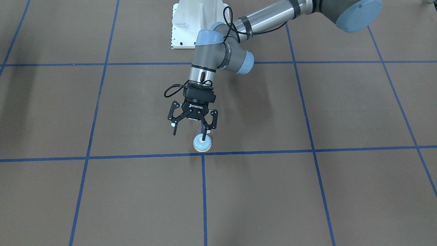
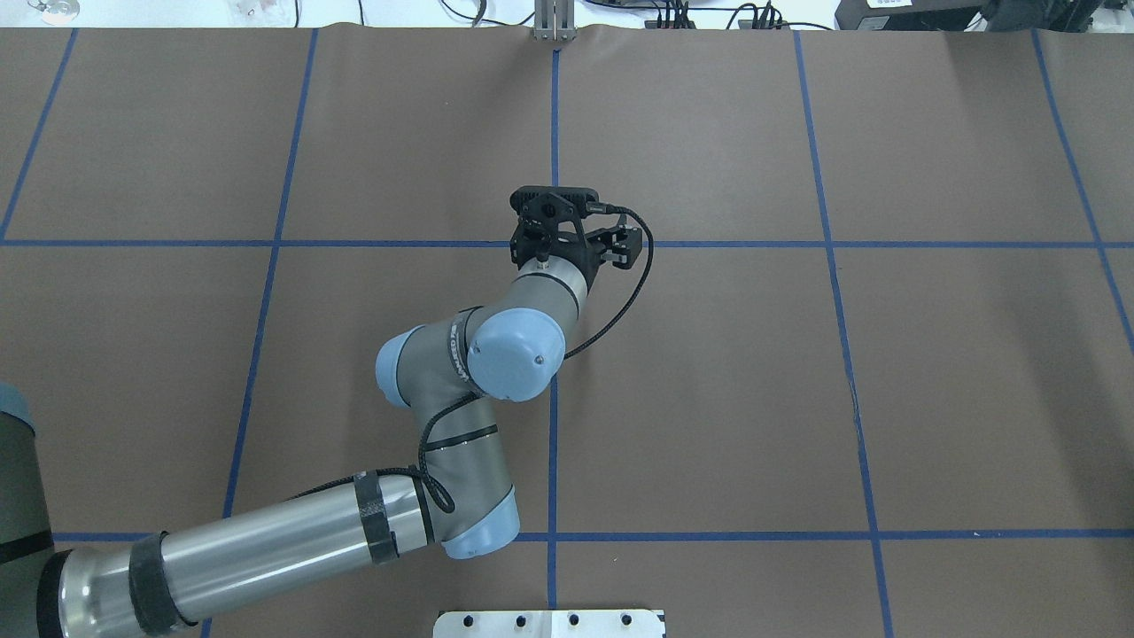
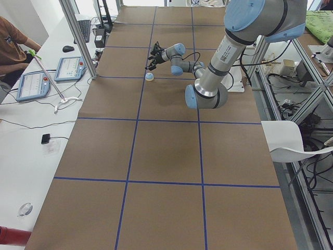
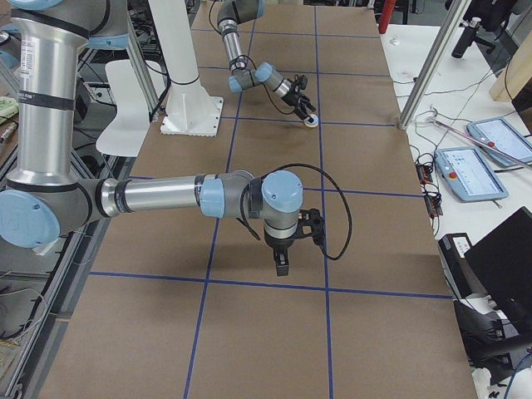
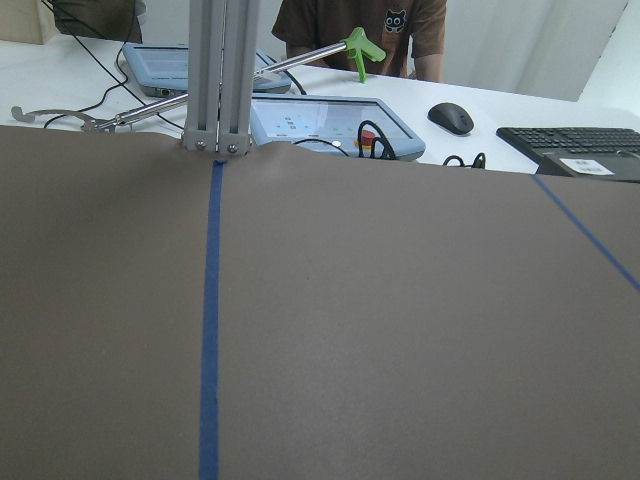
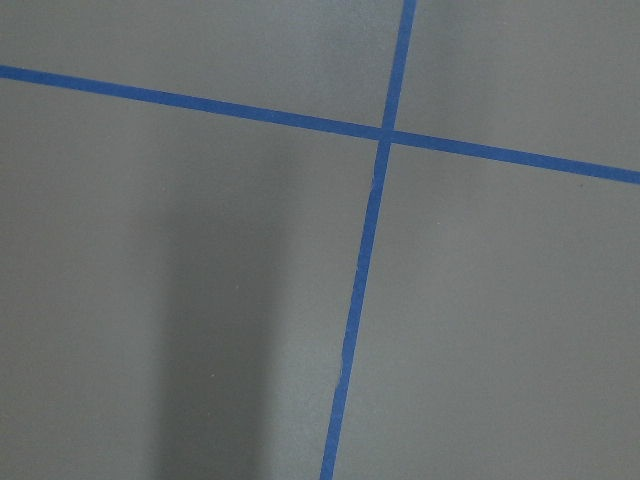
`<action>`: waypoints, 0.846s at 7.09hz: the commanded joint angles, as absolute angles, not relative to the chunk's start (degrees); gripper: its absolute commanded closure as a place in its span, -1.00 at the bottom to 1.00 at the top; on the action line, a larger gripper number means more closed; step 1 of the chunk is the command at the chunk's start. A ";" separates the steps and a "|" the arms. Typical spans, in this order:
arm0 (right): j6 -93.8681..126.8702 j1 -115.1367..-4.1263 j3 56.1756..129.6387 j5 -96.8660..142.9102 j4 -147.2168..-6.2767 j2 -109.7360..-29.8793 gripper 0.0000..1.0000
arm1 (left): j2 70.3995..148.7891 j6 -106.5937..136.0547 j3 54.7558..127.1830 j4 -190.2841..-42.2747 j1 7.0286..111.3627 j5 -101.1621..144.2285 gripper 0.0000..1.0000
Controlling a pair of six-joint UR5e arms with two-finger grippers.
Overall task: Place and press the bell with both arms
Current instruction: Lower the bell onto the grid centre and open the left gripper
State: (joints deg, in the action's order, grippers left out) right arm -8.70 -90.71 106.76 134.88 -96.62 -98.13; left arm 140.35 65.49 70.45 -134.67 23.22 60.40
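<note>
The light-blue bell (image 1: 202, 145) stands on the brown table just above a blue tape crossing. My left gripper (image 1: 189, 136) is open and points forward at a slant above it. One fingertip (image 1: 204, 137) lines up with the bell's cream button in the front view, without touching it; the other hangs free to the view's left. In the overhead view the left gripper (image 2: 563, 232) hides the bell. The bell also shows in the side views (image 3: 149, 77) (image 4: 310, 121). My right gripper (image 4: 282, 264) points down above the table far from the bell, and I cannot tell if it is open or shut.
The white pedestal (image 1: 191, 24) stands at the robot's side of the table. An aluminium post (image 5: 218, 75), tablets (image 5: 335, 120) and an operator are past the far edge. Blue tape lines (image 6: 372, 210) grid the brown table.
</note>
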 commanded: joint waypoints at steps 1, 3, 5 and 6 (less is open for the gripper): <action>-8.35 -90.53 106.88 134.74 -96.59 -96.51 -1.00 | 140.19 65.39 71.72 -131.68 30.19 70.78 -1.00; -4.78 -87.57 105.82 135.27 -94.22 -92.84 -1.00 | 135.56 65.30 72.59 -128.24 40.47 87.19 -1.00; 8.99 -80.38 105.73 135.70 -94.66 -84.15 -1.00 | 126.96 58.06 76.79 -128.06 47.61 97.53 -1.00; 18.10 -74.85 105.47 135.53 -94.66 -79.50 -1.00 | 121.78 54.35 79.95 -127.88 50.42 101.21 -1.00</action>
State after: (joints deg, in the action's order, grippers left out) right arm 7.94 -81.00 105.71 135.61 -94.63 -85.07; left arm 127.91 59.02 76.37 -128.16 46.64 96.24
